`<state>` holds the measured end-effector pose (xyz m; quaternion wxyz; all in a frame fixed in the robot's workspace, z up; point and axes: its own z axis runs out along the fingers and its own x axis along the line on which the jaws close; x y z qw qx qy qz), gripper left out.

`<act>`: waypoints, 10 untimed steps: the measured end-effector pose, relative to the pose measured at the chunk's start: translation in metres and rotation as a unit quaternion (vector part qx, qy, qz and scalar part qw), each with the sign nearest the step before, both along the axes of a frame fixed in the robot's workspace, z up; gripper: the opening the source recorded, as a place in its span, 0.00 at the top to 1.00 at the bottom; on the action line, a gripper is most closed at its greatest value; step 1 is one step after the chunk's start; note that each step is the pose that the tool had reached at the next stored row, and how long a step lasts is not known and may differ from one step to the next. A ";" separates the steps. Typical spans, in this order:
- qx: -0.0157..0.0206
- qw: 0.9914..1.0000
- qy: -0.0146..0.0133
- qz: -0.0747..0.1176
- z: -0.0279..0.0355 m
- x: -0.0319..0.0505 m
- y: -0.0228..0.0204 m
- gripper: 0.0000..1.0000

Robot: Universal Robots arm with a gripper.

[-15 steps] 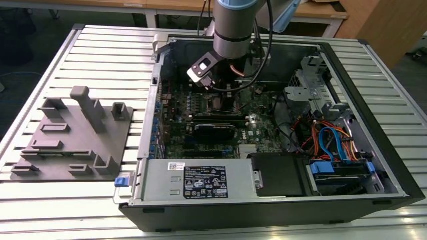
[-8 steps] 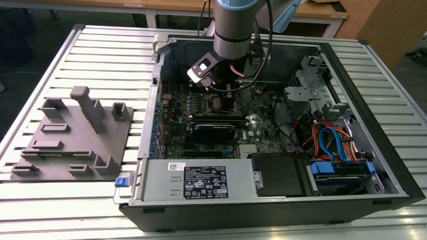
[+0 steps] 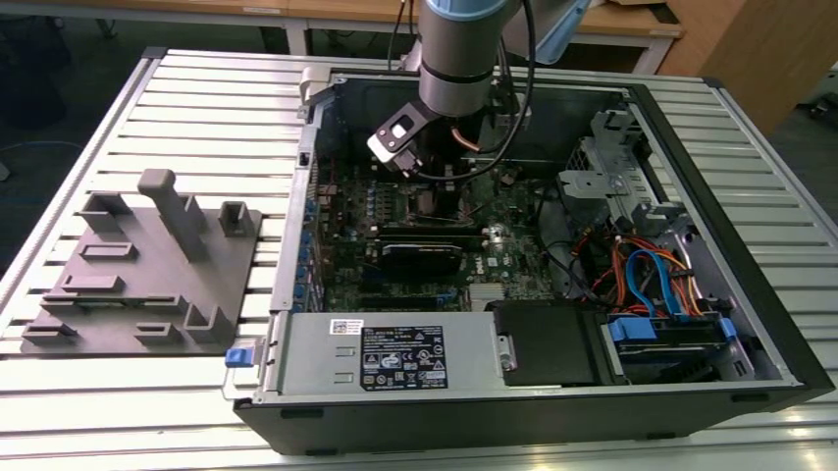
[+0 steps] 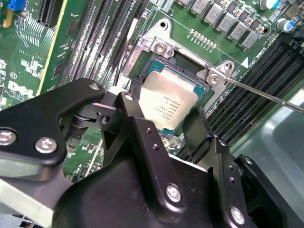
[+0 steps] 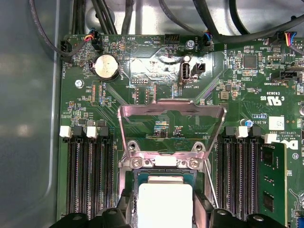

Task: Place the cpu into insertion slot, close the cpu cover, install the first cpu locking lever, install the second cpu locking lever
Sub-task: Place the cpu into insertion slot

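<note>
Gripper (image 4: 164, 118) fingers (image 4: 137, 118) part open, straddling the cpu (image 4: 167, 99). The cpu sits low in the slot (image 4: 187, 66), seated or nearly. Cover (image 5: 171, 110) stands open. Lever (image 4: 266, 95) unhooked. Closing and both levers left.

The pale silvery-beige square cpu (image 4: 166, 97) is showing a smooth, matt metal face beneath the matt black gripper (image 4: 164, 110); the thin silvery metal cpu cover (image 5: 171, 111) is gleaming; the green circuit board (image 5: 266, 90) is looking glossy.
</note>
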<state>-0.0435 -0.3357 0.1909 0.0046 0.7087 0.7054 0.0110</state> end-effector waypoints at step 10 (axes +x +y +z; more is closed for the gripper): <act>0.000 1.000 0.000 0.000 0.0052 0.0000 0.0000 0.31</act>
